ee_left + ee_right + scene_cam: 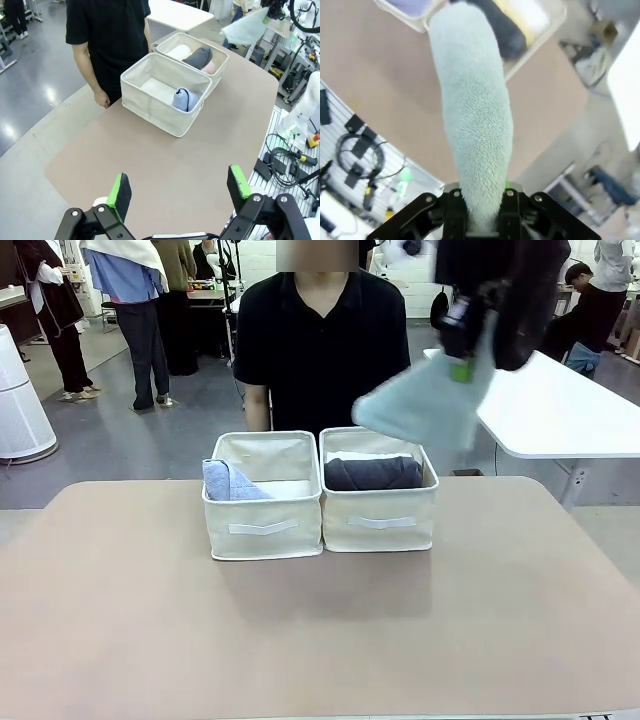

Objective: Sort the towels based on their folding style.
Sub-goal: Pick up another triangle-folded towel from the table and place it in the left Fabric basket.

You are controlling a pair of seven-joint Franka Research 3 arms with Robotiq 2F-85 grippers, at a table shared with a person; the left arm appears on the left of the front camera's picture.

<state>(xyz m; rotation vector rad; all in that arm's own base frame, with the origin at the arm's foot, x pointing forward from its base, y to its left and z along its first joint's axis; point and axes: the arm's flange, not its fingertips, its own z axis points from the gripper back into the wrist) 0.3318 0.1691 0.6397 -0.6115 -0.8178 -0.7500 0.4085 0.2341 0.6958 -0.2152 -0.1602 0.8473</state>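
The right gripper (481, 197) is clamped tight on the narrow end of the pale grey-green towel (420, 405), whose body stretches away from the fingers in the right wrist view. In the front view that towel hangs in the air, above and just to the right of the right bin (378, 525), clear of its rim. The left gripper (180, 189) holds nothing; its green pads (120, 192) stand wide apart over a bare stretch of the tan table (320, 640), well back from the bins. Two cream bins sit side by side, touching, at the far middle of the table. The left bin (262, 530) holds the lavender-blue towel (232, 483), leaning in its left corner. The right bin holds the dark grey roll (372, 473) lying across it, with a white roll (179, 51) on its far side and a pink roll (210, 67) beside it; a pale roll next to the grey one in the right wrist view may be yellow, though it is blurred. A person (320, 350) in a black shirt stands just behind the bins.
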